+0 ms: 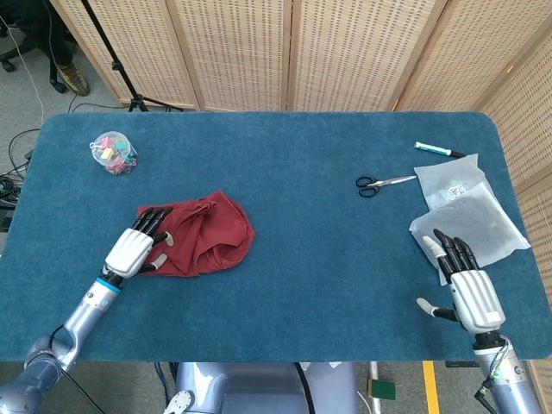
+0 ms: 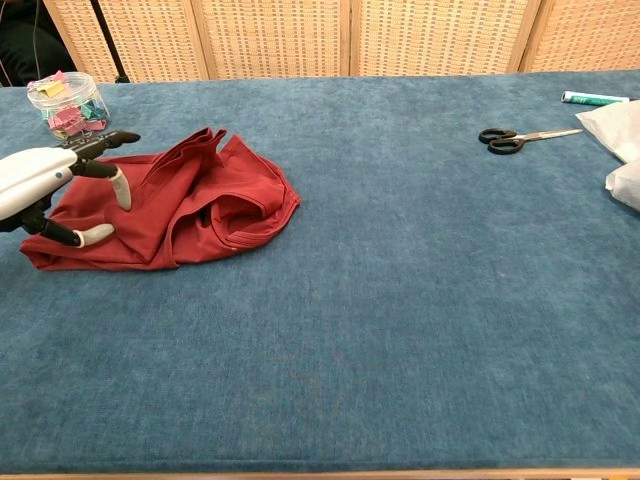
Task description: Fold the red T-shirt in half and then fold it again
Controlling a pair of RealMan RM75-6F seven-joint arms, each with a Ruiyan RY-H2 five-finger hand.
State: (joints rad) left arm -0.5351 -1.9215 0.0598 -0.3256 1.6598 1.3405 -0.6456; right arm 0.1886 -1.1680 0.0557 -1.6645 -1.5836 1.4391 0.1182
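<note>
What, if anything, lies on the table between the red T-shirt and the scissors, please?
Nothing: in the head view only bare blue table separates the red T-shirt from the scissors.

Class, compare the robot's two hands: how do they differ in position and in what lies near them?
The left hand reaches over the crumpled red T-shirt; the right hand hovers above the table, its fingers over the edge of the plastic bags. The left hand points towards the cloth, the right towards clear plastic bags. Both have spread fingers and hold nothing.

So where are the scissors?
In the head view, the scissors lie at the table's far right, beside the plastic bags, near the pen.
</note>
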